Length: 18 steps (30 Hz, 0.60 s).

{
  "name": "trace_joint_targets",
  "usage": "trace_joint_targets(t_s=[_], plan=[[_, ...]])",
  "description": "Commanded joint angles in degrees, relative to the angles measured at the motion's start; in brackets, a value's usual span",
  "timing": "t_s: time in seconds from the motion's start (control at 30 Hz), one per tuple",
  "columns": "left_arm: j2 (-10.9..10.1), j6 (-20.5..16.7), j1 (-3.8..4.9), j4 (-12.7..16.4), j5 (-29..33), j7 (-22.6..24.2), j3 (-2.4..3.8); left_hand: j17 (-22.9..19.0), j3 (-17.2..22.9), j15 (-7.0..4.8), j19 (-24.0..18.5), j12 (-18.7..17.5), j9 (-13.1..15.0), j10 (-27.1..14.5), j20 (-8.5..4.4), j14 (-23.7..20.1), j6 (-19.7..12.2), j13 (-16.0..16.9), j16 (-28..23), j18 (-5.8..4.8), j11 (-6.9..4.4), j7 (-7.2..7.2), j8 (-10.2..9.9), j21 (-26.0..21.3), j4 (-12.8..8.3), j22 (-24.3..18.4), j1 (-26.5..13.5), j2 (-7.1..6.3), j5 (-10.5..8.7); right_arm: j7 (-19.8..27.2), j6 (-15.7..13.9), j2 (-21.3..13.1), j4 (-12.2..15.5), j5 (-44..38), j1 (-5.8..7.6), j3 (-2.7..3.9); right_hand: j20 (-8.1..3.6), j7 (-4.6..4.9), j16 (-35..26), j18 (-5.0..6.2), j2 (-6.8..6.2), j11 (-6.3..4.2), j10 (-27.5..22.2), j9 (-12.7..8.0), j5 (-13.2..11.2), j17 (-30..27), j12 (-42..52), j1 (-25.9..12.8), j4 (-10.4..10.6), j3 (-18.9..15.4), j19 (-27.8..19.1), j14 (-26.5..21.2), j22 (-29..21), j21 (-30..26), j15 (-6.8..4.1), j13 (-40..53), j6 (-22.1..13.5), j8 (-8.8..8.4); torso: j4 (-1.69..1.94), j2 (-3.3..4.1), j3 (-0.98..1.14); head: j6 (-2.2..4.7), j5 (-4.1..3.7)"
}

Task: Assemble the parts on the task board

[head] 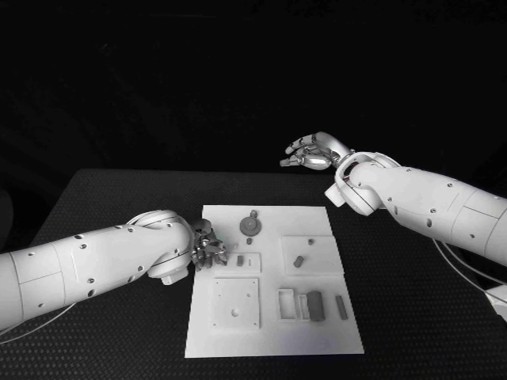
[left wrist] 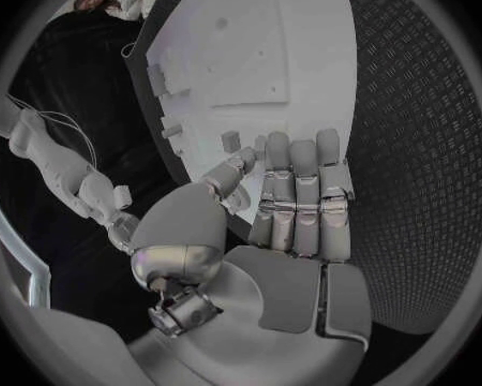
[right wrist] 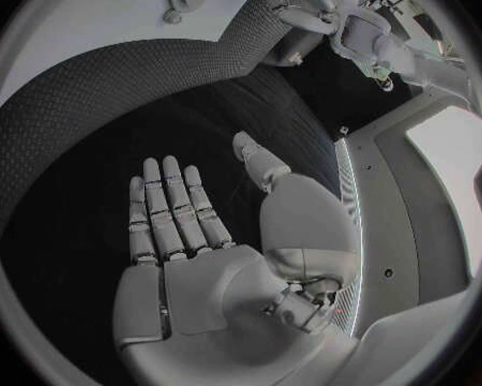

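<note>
At the task board (head: 274,340) edge, left hand (head: 206,247) fingers (left wrist: 292,199) are curled, nearly closed.

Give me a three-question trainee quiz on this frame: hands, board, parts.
1. True or false: the right hand holds a part.
2. Which hand is at the task board? A) left B) right C) both
3. Fill in: the left hand is at the board's ___ edge, as the head view shows it.

Key: 1. False; in the right wrist view it is open and empty, beyond the board. 2. A. 3. Left; whether it grips a part cannot be told.
</note>
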Motion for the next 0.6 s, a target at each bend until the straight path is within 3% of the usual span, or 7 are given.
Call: trace_joint_targets(t_s=[0.03, 0.27, 0.4, 0.6], plan=[[0.48, 1.14, -0.30, 0.09, -0.41, 0.20, -0.13, -0.10, 0.38, -0.32, -0.04, 0.34, 0.03, 1.27, -0.39, 0.00, 1.41, -0.04, 0.29, 0.12, -1.53, -1.14, 0.22, 0.30, 0.04, 0.40, 0.38, 0.34, 0.22, 0.44, 0.68, -0.03, 0.15, -0.05, -0.02, 0.03, -0.07, 3.35, -0.42, -1.12, -0.08, 0.02, 0.28, -0.10, -0.19, -0.09, -0.41, 0.54, 0.37, -0.08, -0.49, -0.24, 0.14, -0.27, 0.36, -0.11, -0.25, 0.25, -0.02, 0.02, 0.02, -0.14, -0.04], [0.72, 1.78, -0.31, 0.14, -1.21, 0.69, -0.12, -0.29, 0.35, -0.45, 0.33, 0.63, 0.03, 1.60, -0.50, 0.26, 1.73, 0.02, 0.78, 0.17, -1.69, -1.28, 0.39, 0.42, 0.04, 0.71, 0.34, 0.15, 0.71, 0.43, 0.73, -0.06, 0.15, -0.05, -0.02, 0.03, -0.08, 3.36, -0.47, -1.15, -0.11, 0.02, 0.33, -0.12, -0.19, -0.13, -0.46, 0.55, 0.39, -0.10, -0.53, -0.29, 0.24, -0.30, 0.39, -0.19, -0.25, 0.28, -0.03, 0.01, 0.03, -0.27, -0.02], [0.86, 1.95, -0.32, 0.03, -1.57, 0.73, -0.12, -0.61, 0.26, -1.23, 1.93, 2.01, 0.03, 2.83, -1.09, 1.67, 1.94, 0.59, 2.22, 0.38, -2.17, -1.64, 0.58, 1.32, -0.04, 1.31, 0.43, 0.00, 2.67, 0.42, 0.71, -0.08, 0.18, -0.05, -0.02, 0.03, -0.08, 3.37, -0.49, -1.16, -0.12, 0.02, 0.35, -0.13, -0.19, -0.13, -0.47, 0.55, 0.40, -0.10, -0.55, -0.30, 0.27, -0.31, 0.40, -0.21, -0.26, 0.29, -0.02, 0.01, 0.03, -0.25, -0.04], [1.36, 3.06, -0.32, -0.14, -2.36, 0.62, -0.12, -0.83, 0.24, -1.29, 1.94, 2.39, 0.03, 2.78, -1.19, 1.66, 2.06, 0.78, 2.58, 0.30, -2.21, -1.70, 0.67, 1.43, -0.06, 1.35, 0.41, -0.10, 3.10, 0.48, 0.89, -0.11, 0.27, 0.03, -0.03, 0.03, -0.08, 3.39, -0.51, -1.17, -0.14, 0.02, 0.38, -0.14, -0.19, -0.15, -0.50, 0.57, 0.41, -0.11, -0.57, -0.32, 0.33, -0.33, 0.41, -0.26, -0.26, 0.30, -0.03, 0.02, 0.04, -0.32, -0.09]])
